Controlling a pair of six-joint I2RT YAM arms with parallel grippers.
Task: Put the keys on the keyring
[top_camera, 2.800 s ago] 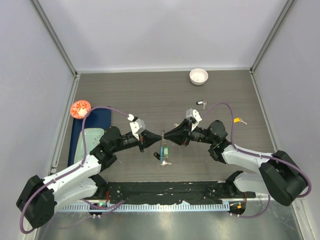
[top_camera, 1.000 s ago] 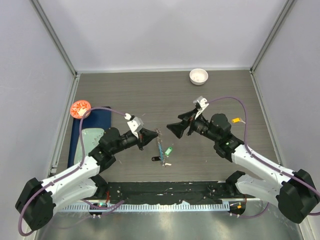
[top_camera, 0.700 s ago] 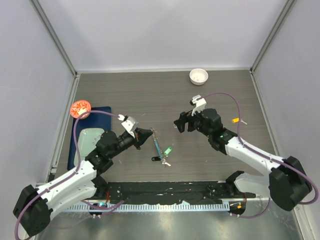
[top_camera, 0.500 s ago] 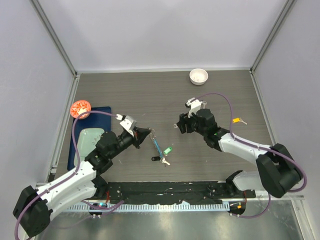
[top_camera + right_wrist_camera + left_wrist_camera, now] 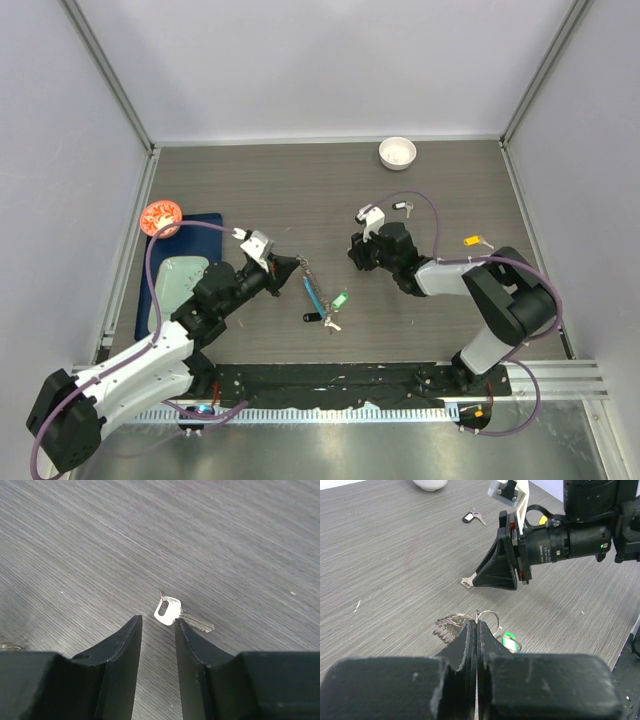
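My left gripper (image 5: 298, 263) is shut on a thin wire ring of the keyring (image 5: 312, 291), whose silver links and blue segment trail down to the table. A green-tagged key (image 5: 339, 299) and a black-tagged key (image 5: 312, 318) lie at its lower end. In the left wrist view the jaws (image 5: 477, 619) pinch the ring, with silver loops (image 5: 451, 622) and the green tag (image 5: 509, 641) beyond. My right gripper (image 5: 353, 250) is open and low over a plain silver key (image 5: 172, 611), which lies just past its right fingertip (image 5: 181, 625).
A black-tagged key (image 5: 402, 207) and a yellow-tagged key (image 5: 478, 241) lie on the table to the right. A white bowl (image 5: 397, 152) stands at the back. A red disc (image 5: 160, 216), a blue mat (image 5: 195, 232) and a pale tray (image 5: 180, 280) are at the left.
My right gripper has left the keyring, pulled back to the right, then swung down to the plain key. My left gripper still holds the ring, shifted slightly left.
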